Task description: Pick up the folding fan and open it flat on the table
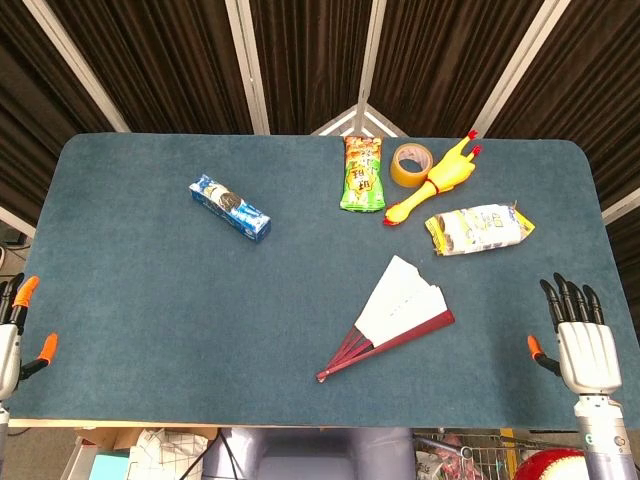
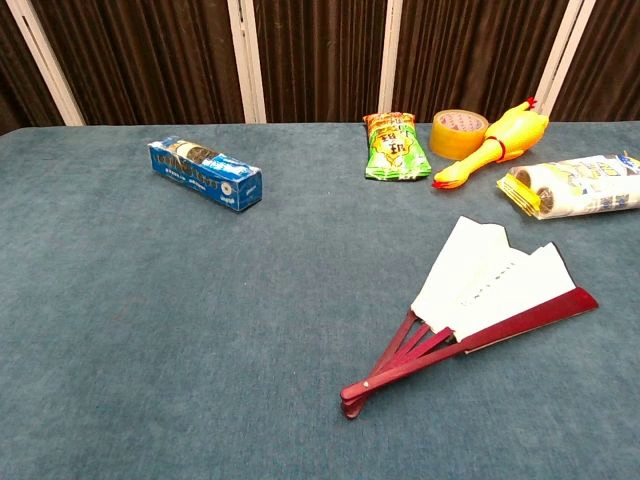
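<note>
The folding fan (image 1: 397, 310) lies on the blue table, right of centre, partly spread: white paper leaf fanned out, dark red ribs meeting at a pivot toward the near edge. The chest view shows the same fan (image 2: 480, 298) lying flat. My right hand (image 1: 582, 338) hovers at the table's near right edge, fingers straight and apart, holding nothing, well to the right of the fan. My left hand (image 1: 14, 325) shows at the near left edge, partly cut off, orange-tipped fingers spread, empty. Neither hand appears in the chest view.
At the back sit a green snack bag (image 1: 362, 173), a tape roll (image 1: 410, 164), a yellow rubber chicken (image 1: 437, 181) and a white-yellow packet (image 1: 478, 229). A blue cookie box (image 1: 230, 208) lies left of centre. Table edge (image 1: 200, 420) runs along the front.
</note>
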